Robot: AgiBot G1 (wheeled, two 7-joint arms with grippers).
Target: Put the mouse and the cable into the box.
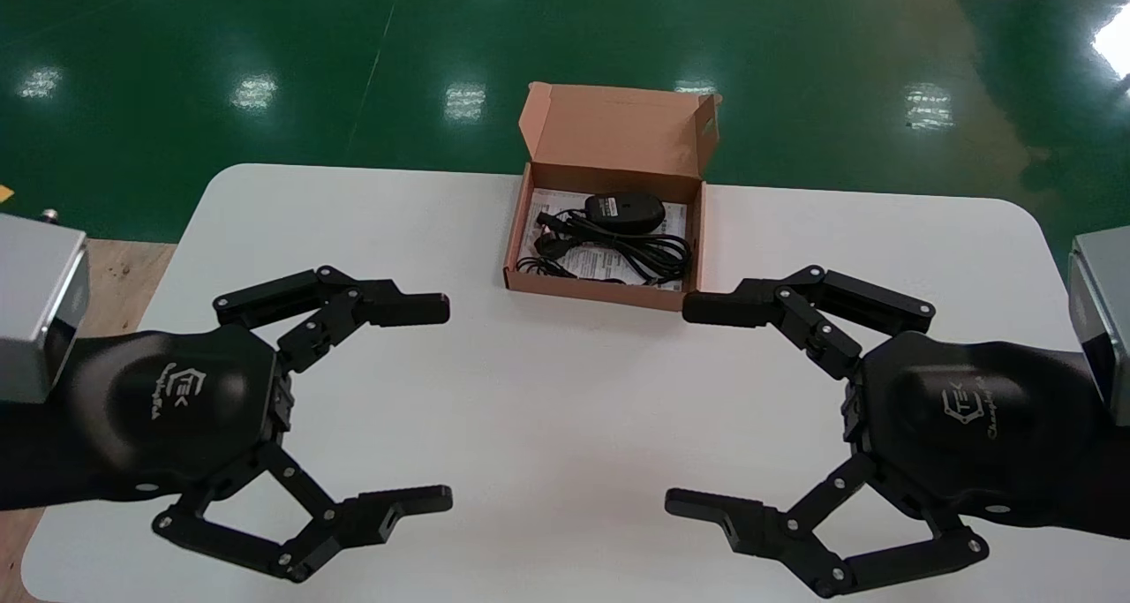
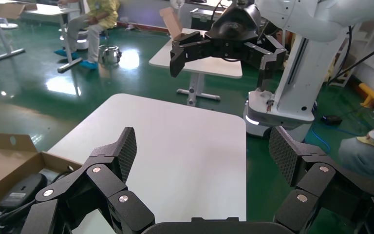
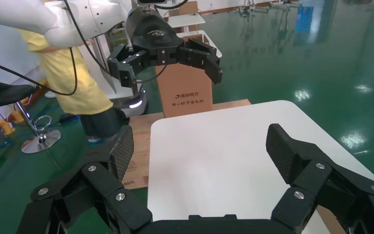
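Both pairs of jaws stand spread wide and hold nothing. The left gripper point(image 1: 448, 403) and the right gripper point(image 1: 678, 404) hover well above the white surface point(image 1: 547, 462), their fingertips turned toward each other across a bare stretch. Each wrist view shows its own splayed fingers, the surface beneath and the other gripper farther off.

Beyond the gap between the two grippers, toward the far edge, sits the cardboard box point(image 1: 597, 290) with its lid flap upright at the back. The mouse point(image 1: 625, 208) lies inside near the back wall. The cable point(image 1: 629, 255) is coiled loosely in front of it, also within the walls, and both rest on a printed sheet point(image 1: 556, 199). The right gripper's farther finger appears just beside the box's near right corner in the head view, but is well above it.

By my reading the packing is done, since nothing of the task lies outside the box. What remains, if anything, is to draw both arms clear.
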